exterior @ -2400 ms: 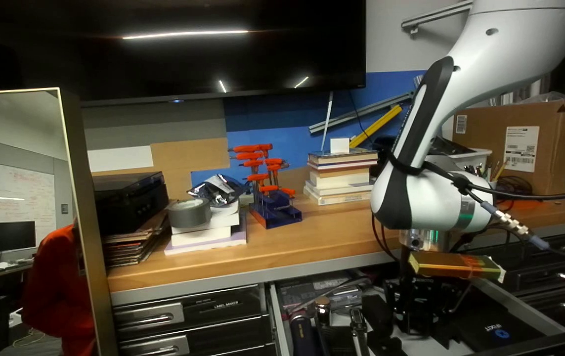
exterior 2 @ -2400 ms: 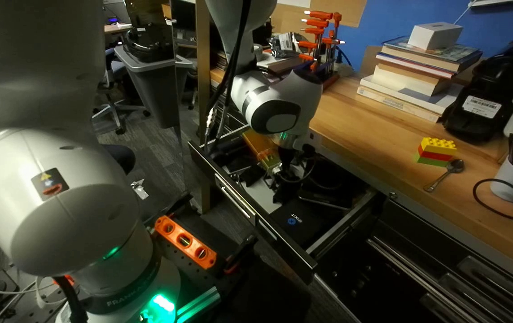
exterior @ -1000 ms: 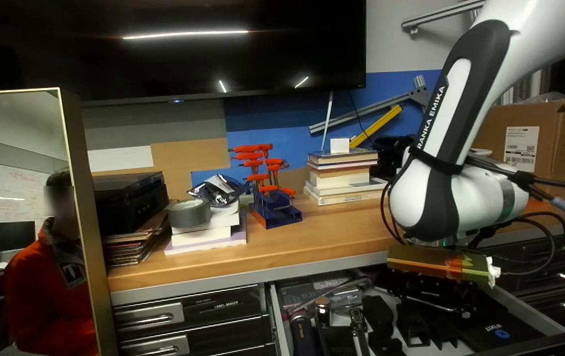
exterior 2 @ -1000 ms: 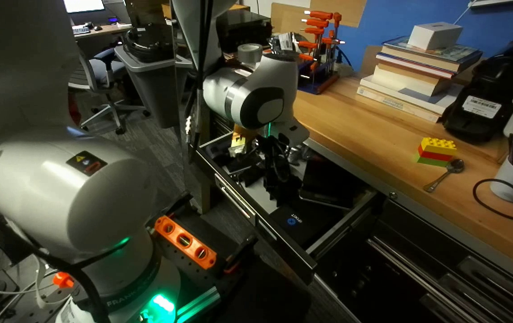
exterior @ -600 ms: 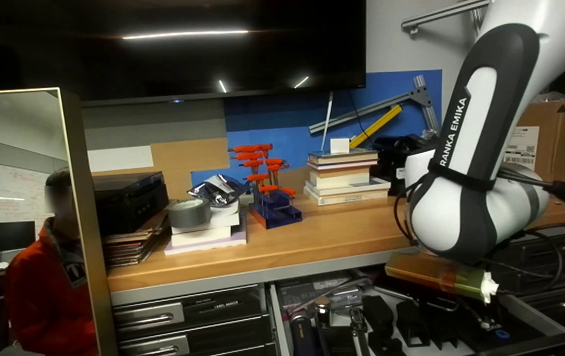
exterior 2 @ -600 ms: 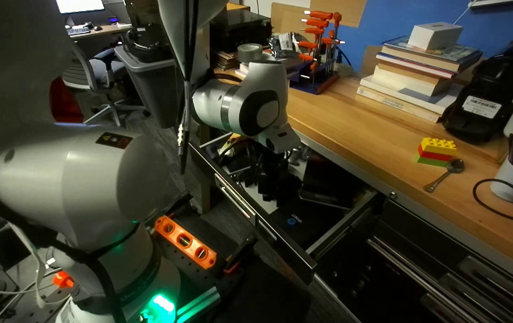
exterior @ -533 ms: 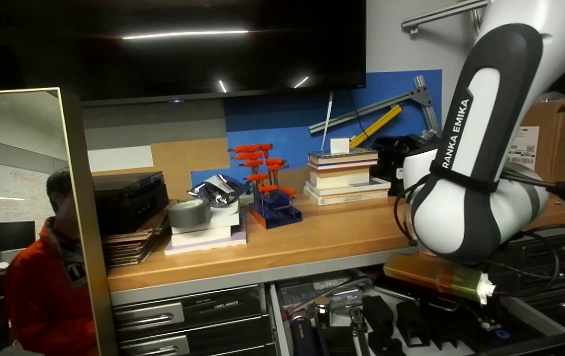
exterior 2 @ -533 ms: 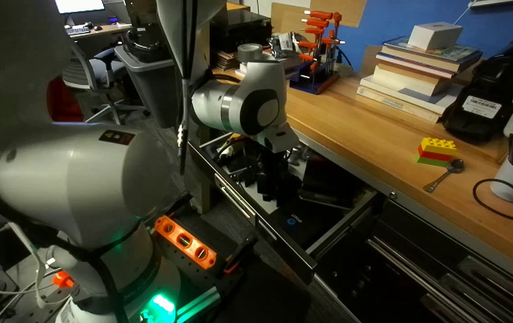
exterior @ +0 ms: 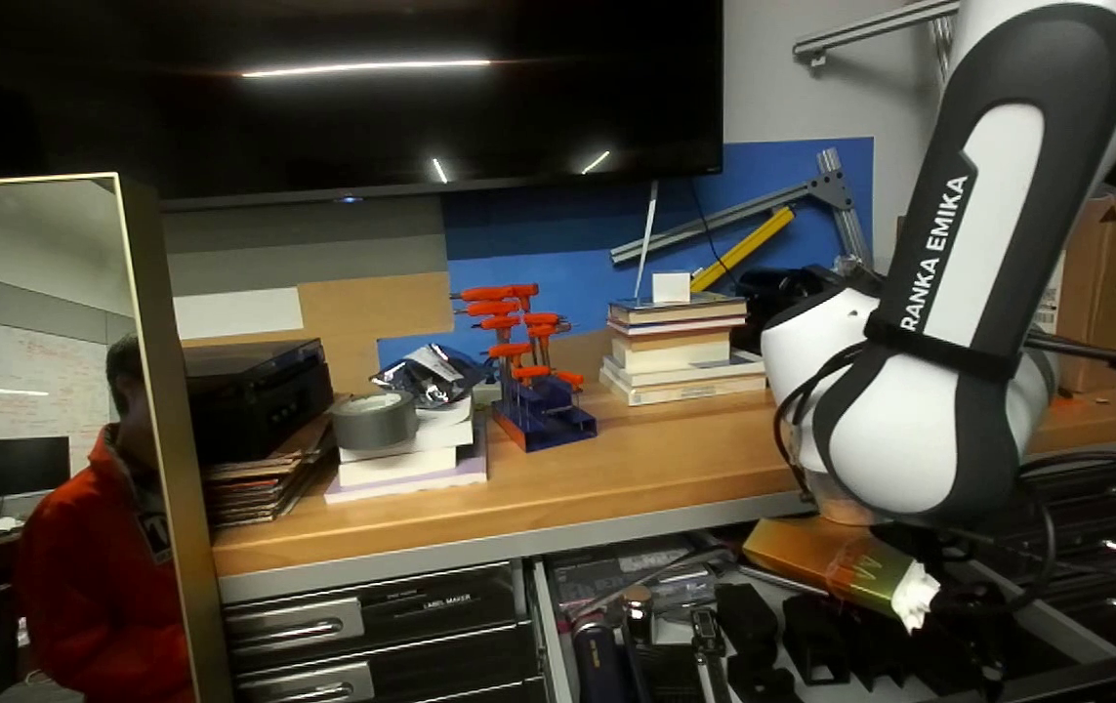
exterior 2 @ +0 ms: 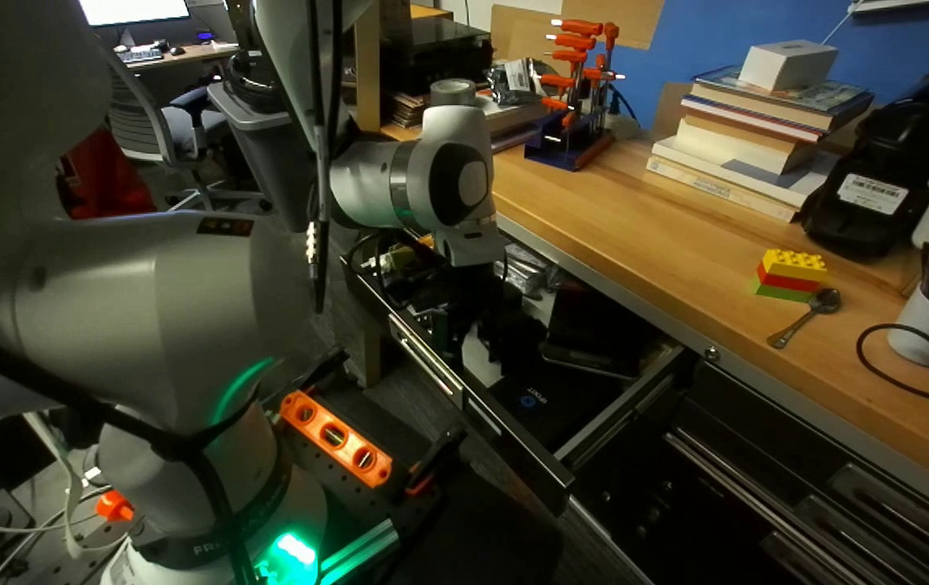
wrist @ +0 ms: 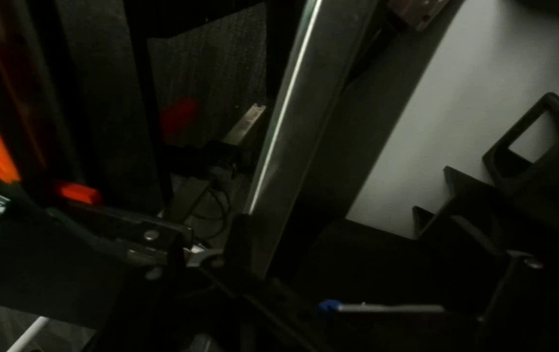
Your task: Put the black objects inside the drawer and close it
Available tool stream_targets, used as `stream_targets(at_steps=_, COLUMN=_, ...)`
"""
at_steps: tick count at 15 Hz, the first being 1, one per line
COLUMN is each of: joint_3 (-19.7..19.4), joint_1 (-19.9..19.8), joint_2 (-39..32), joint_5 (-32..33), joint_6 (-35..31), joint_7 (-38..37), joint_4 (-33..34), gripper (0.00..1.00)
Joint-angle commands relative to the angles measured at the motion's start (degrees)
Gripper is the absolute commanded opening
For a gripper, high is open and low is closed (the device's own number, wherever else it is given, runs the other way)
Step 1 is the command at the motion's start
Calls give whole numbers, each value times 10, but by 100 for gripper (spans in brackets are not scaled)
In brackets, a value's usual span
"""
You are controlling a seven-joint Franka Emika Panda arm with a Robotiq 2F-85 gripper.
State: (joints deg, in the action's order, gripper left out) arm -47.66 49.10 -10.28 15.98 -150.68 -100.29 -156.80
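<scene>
The drawer (exterior 2: 423,357) stands pulled out, its pale floor showing in both exterior views. Inside lie chunky black objects (exterior: 814,640), with another black block (exterior: 748,620) beside them. The wrist view has black objects (wrist: 546,164) at the right, on the pale floor. My gripper (wrist: 362,254) is open, its dark fingers wide apart at the drawer's front. The left fingertip overlaps the front wall (wrist: 303,122) of the drawer in that view; whether it touches is too dark to tell. Nothing is held. In an exterior view the gripper (exterior 2: 456,325) is a dark shape at the front wall.
A gold-orange box (exterior: 831,566) is fixed to my wrist. Tools (exterior: 704,644) and a flat black iFixit box (exterior 2: 545,398) share the drawer. The wooden worktop (exterior 2: 659,236) overhangs behind, bearing books (exterior 2: 757,138) and a toy-brick stack (exterior 2: 789,272). An orange level (exterior 2: 334,435) lies near the base.
My gripper has risen from the black objects and moved toward the drawer's front, the wrist turning. The black objects remain in the drawer. The person in the mirror has shifted.
</scene>
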Motion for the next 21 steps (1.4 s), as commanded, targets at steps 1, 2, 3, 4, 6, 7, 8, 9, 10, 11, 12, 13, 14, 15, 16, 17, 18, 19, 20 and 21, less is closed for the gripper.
stream_targets(at_steps=1, joint_3=-22, joint_1=15, joint_2=54, joint_5=20, joint_6=38, joint_7=-43, joint_4=-21, gripper=100)
stream_targets(at_steps=2, joint_3=-10, joint_1=4, joint_2=51, joint_5=-1, joint_6=53, joint_7=-28, joint_4=-4, gripper=100)
stream_targets(at_steps=3, joint_3=-9, joint_1=1, joint_2=55, joint_5=-6, joint_6=55, joint_7=-24, joint_4=-5, gripper=100)
stream_targets(at_steps=4, joint_3=-4, joint_1=-5, joint_2=57, joint_5=-16, joint_6=49, joint_7=-11, joint_4=-4, gripper=100)
stream_targets(at_steps=6, joint_3=0, joint_1=-15, joint_2=60, joint_5=-39, joint_6=36, joint_7=9, joint_4=-4, gripper=100)
stream_targets(at_steps=7, joint_3=3, joint_1=-20, joint_2=60, joint_5=-55, joint_6=30, joint_7=21, joint_4=-3, gripper=100)
stream_targets(at_steps=8, joint_3=2, joint_1=-23, joint_2=64, joint_5=-66, joint_6=31, joint_7=34, joint_4=-6, gripper=100)
stream_targets(at_steps=9, joint_3=-1, joint_1=-22, joint_2=63, joint_5=-71, joint_6=43, joint_7=36, joint_4=-7, gripper=100)
stream_targets(at_steps=10, joint_3=-1, joint_1=-24, joint_2=61, joint_5=-80, joint_6=55, joint_7=43, joint_4=-5, gripper=100)
stream_targets(at_steps=11, joint_3=0, joint_1=-26, joint_2=58, joint_5=-90, joint_6=66, joint_7=48, joint_4=-3, gripper=100)
stream_targets(at_steps=12, joint_3=92, joint_1=-127, joint_2=63, joint_5=-82, joint_6=74, joint_7=50, joint_4=-1, gripper=100)
stream_targets(at_steps=13, joint_3=112, joint_1=-150, joint_2=60, joint_5=-89, joint_6=76, joint_7=57, joint_4=-4, gripper=100)
stream_targets(at_steps=14, joint_3=155, joint_1=-195, joint_2=55, joint_5=-102, joint_6=74, joint_7=71, joint_4=-1, gripper=100)
stream_targets(at_steps=15, joint_3=194, joint_1=-238, joint_2=47, joint_5=-114, joint_6=64, joint_7=85, joint_4=-1, gripper=100)
stream_targets(at_steps=16, joint_3=233, joint_1=-283, joint_2=40, joint_5=-128, joint_6=54, joint_7=103, joint_4=-1, gripper=100)
stream_targets(at_steps=17, joint_3=273, joint_1=-328, joint_2=35, joint_5=-141, joint_6=47, joint_7=119, joint_4=-1, gripper=100)
stream_targets(at_steps=18, joint_3=298, joint_1=-359, joint_2=28, joint_5=-157, joint_6=37, joint_7=138, joint_4=-1, gripper=100)
stream_targets(at_steps=19, joint_3=320, joint_1=-386, joint_2=22, joint_5=-174, joint_6=25, joint_7=157, joint_4=-2, gripper=100)
stream_targets(at_steps=20, joint_3=339, joint_1=-410, joint_2=14, joint_5=-193, joint_6=8, joint_7=179, joint_4=-2, gripper=100)
stream_targets(at_steps=21, joint_3=354, joint_1=-430, joint_2=7, joint_5=-211, joint_6=-7, joint_7=200, joint_4=-3, gripper=100)
